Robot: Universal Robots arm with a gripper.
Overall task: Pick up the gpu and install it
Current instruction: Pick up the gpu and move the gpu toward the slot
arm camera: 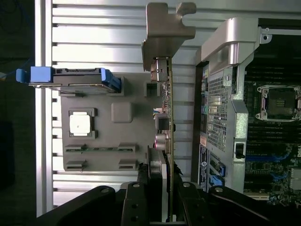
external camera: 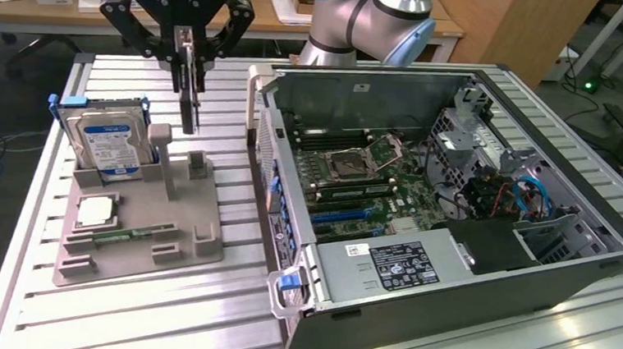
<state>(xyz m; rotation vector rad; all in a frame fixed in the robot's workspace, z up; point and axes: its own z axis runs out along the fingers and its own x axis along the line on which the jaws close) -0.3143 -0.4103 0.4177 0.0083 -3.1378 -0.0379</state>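
**GPU CLAMPED IN FINGERS, HANGING OVER THE TRAY, CASE ALONGSIDE**

**1. Grip.** My gripper point(external camera: 192, 51) is closed on the gpu point(external camera: 189, 100). My fingers point(arm camera: 135, 200) clamp the card across its two flat faces at one end.

**2. Axis.** The card's long axis lies about level, crosswise to my fingers, and runs toward the back in the exterior view, with the board seen edge-on. The silver bracket tab point(arm camera: 167, 28) sits at the end farthest from my fingers. Connector ports line the edge between the tab and my fingers.

**3. Below the card.** The grey fixture tray point(external camera: 178, 206) lies below the card. I judge the card to hang clear of the tray without touching it. The hard drive point(external camera: 106, 139) stands upright on the tray, off to one flat side of the card. Farther out lie the processor chip point(external camera: 98, 209) and the memory stick point(external camera: 137, 234). All of it rests on the slatted table point(external camera: 136, 327).

**4. Other flat side.** The open computer case point(external camera: 467, 309) stands just beside the tray, on the exterior view's right. Its near wall point(external camera: 270, 139) rises between the card and the motherboard point(external camera: 383, 179).

**5. Room.** The case is uncovered on the side facing my fingers. The blue expansion slots point(external camera: 337, 215) lie close inside the near wall. I judge that wall's rim to be the closest edge to the card.
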